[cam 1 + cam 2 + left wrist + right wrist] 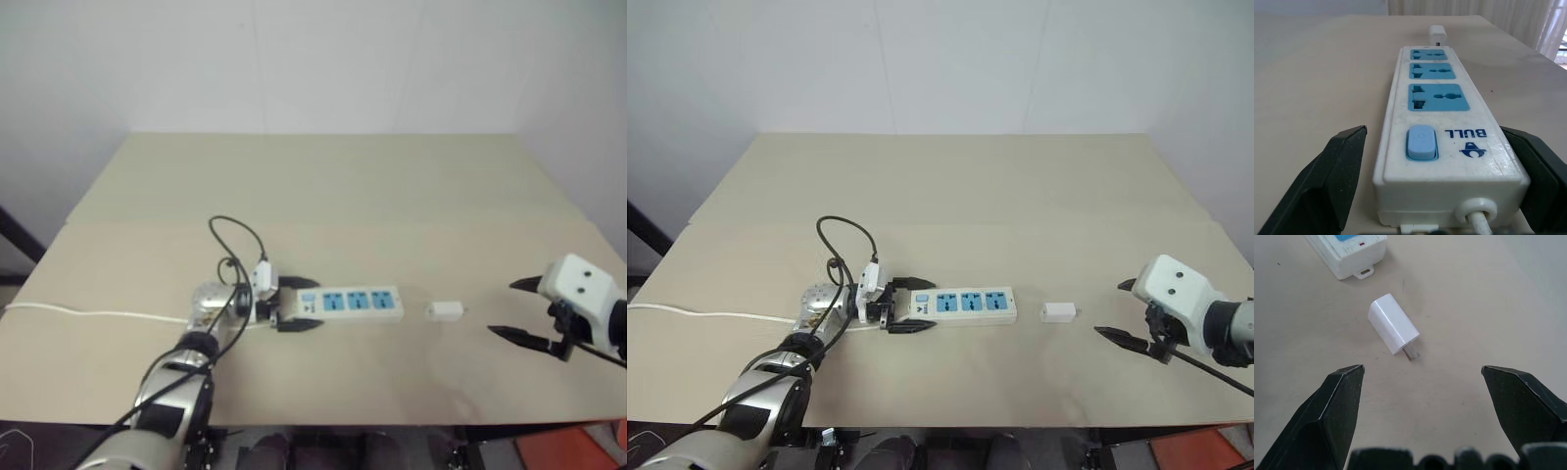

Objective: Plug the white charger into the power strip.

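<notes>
One power strip (350, 304), one white charger (444, 311), two grippers, all on one beige desk (323, 186).

The power strip is the landmark: a long white plastic bar lying flat near the desk's front middle. It carries three blue socket faces in a row, one pale blue rocker switch (1421, 142) at its left end beside dark printed lettering, and one thin white cord (93, 315) running off leftward across the desk to its edge. All three sockets are empty.

White charger: a small smooth rounded block lying on its side just beyond the strip's right end, apart from it, with bare desk between. Its metal prongs (1412, 353) point away from the strip. Nothing is touching it.

Left gripper (298, 304): at the strip's switch end, jaws spread wide, one black finger (1327, 181) on each side of the bar. The wrist view shows a gap between the left finger and the plastic, so there is no grip. A looped black cable (235, 245) rises over this wrist, behind the strip's left end.

Right gripper (524, 311): well to the right of the strip, past the charger, raised above the desk and aimed toward the charger. Jaws wide and empty; the charger lies between and ahead of the fingertips, clear of both.

Desk surface is matte, plain, with a faint seam crossing behind the strip.
</notes>
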Motion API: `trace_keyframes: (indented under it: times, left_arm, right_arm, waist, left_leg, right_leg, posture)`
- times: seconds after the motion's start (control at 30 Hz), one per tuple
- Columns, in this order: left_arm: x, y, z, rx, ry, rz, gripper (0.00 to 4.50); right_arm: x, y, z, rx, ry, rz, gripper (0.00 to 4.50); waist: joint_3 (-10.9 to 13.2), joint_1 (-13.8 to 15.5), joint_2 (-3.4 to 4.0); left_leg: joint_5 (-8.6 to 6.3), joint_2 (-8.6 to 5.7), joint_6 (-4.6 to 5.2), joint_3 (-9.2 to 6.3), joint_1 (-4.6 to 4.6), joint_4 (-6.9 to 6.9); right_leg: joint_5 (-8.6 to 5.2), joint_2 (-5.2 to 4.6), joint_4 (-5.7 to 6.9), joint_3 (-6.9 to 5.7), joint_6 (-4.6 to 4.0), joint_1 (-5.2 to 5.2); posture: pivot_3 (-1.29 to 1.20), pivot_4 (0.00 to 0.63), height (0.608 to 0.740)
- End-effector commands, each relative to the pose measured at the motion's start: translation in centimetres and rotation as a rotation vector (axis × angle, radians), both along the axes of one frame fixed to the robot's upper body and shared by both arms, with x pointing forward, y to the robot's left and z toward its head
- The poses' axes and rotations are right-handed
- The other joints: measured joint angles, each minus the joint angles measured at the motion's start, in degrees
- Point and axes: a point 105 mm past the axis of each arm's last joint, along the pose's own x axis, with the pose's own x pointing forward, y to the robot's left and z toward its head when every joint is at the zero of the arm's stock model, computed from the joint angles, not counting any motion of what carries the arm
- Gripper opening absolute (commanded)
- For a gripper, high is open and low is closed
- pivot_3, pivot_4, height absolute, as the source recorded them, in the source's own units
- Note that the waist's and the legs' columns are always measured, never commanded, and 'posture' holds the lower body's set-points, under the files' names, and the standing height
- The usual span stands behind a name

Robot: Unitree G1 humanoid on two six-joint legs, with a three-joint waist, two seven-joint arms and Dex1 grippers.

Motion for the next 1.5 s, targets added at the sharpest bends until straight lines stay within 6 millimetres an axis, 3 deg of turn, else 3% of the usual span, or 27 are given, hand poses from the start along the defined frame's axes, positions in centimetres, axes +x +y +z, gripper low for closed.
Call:
trace_keyframes:
  times: [0.03,0.1,0.27,0.47,0.73,0.9,1.07,1.5]
  left_arm:
    - [0.0,-0.3,-0.2,0.004,0.007,-0.003,4.44]
    - [-0.2,-0.3,-0.4,0.018,0.010,-0.015,4.44]
    - [-0.3,-0.3,-0.7,0.033,0.019,-0.026,3.27]
    - [-0.4,0.0,-1.0,0.071,0.038,-0.037,3.29]
    - [-1.0,0.2,-1.3,0.118,0.028,-0.092,3.29]
    - [-1.0,0.0,-1.2,0.109,0.021,-0.094,3.29]
    - [-1.1,-0.1,-1.3,0.101,0.017,-0.089,3.29]
    - [-1.2,-0.1,-1.5,0.089,0.027,-0.073,3.29]
  right_arm:
    - [0.1,0.2,0.7,-0.013,-0.042,0.005,4.50]
    - [0.1,0.1,0.8,-0.014,-0.043,0.004,4.50]
    - [0.1,0.2,0.6,-0.020,-0.041,0.005,4.50]
    - [0.9,1.7,1.0,-0.028,0.014,0.047,4.50]
    - [3.1,5.6,1.7,-0.250,0.187,0.224,4.50]
    - [4.7,7.5,0.6,-0.395,0.326,0.279,4.50]
    - [6.6,8.1,-0.6,-0.499,0.374,0.269,4.50]
    - [7.8,8.9,-3.2,-0.573,0.429,0.267,4.50]
  waist:
    - [0.0,0.0,0.00]
    - [0.0,0.0,0.00]
    - [0.0,0.0,0.00]
    - [-0.1,0.0,0.01]
    - [-0.1,-0.7,0.10]
    - [-0.1,-0.9,0.11]
    - [-0.1,-0.8,0.12]
    - [-0.1,-0.9,0.14]
  left_leg:
    - [0.00,0.00,0.00,0.00,0.00,0.00]
    - [0.00,0.00,0.00,0.00,0.01,0.00]
    - [0.00,0.00,0.01,0.00,0.01,0.00]
    - [-0.01,0.00,0.01,0.00,0.06,0.00]
    - [-0.01,0.09,0.01,0.01,-0.04,0.00]
    - [0.00,0.05,-0.01,0.01,-0.20,0.15]
    - [0.07,-0.01,-0.14,0.00,-0.31,0.37]
    - [0.19,-0.02,-0.34,-0.01,-0.33,0.37]
  right_leg:
    - [0.00,0.00,0.00,0.00,0.00,0.00]
    - [0.00,0.00,0.00,0.00,0.00,0.01]
    - [0.00,0.00,0.00,0.00,0.00,0.02]
    - [0.00,0.00,0.00,0.00,0.00,0.06]
    - [0.00,0.09,-0.08,-0.01,0.00,-0.05]
    - [0.01,0.06,-0.08,-0.02,0.02,-0.15]
    - [0.04,0.04,-0.03,-0.02,0.08,-0.21]
    - [0.05,0.05,0.05,0.00,0.09,-0.30]
  posture:
    - [0.00,0.150,0.740]
    - [0.00,0.150,0.740]
    - [0.00,0.150,0.740]
    - [0.00,0.150,0.740]
    - [0.00,0.150,0.740]
    - [0.00,0.150,0.740]
    - [0.00,0.150,0.740]
    - [0.00,0.150,0.740]
